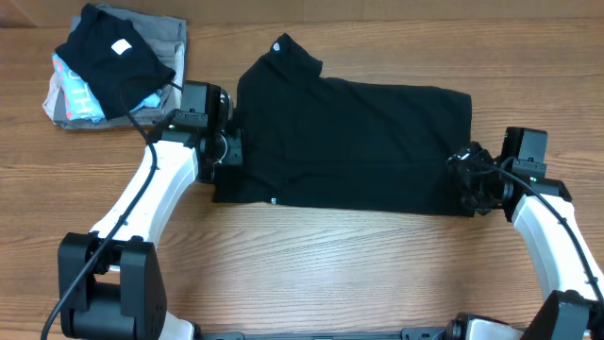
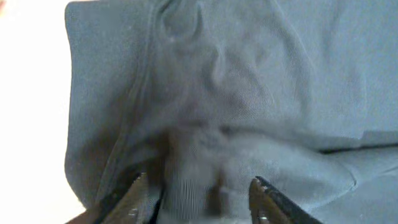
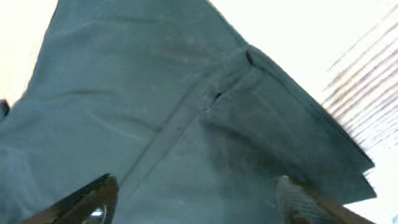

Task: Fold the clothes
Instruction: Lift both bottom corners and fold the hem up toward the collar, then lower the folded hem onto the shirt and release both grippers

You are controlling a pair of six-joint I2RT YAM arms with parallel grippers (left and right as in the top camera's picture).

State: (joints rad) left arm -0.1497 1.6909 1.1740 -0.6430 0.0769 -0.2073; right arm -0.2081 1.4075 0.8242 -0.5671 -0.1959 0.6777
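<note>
Black fabric fills most of what you see: the black shirt [image 1: 359,142] lies flat across the middle of the wooden table [image 1: 330,274]. It runs left to right as a long, roughly rectangular band, with its collar [image 1: 283,47] poking up at the far left corner. That shape suggests the long sides are already turned in, so a crosswise fold is probably what is left.

Your left gripper [image 1: 231,149] sits at the shirt's left edge, below the collar. In its wrist view the fingers [image 2: 138,190] stand apart with a soft ridge of cloth bunched between them, and they do not look pressed onto it.

Your right gripper [image 1: 464,178] is at the opposite end, over the right edge. Its fingers [image 3: 93,196] are spread wide above a seam and a corner of the hem, and they clamp nothing.

One arm at each end makes sense, since from there you can carry one end over the other evenly. Judging by the open jaws, you need a fresh pinch at both edges first.

The pile of folded garments [image 1: 113,66] is at the far left corner, well apart from the shirt, so the working area stays free.
</note>
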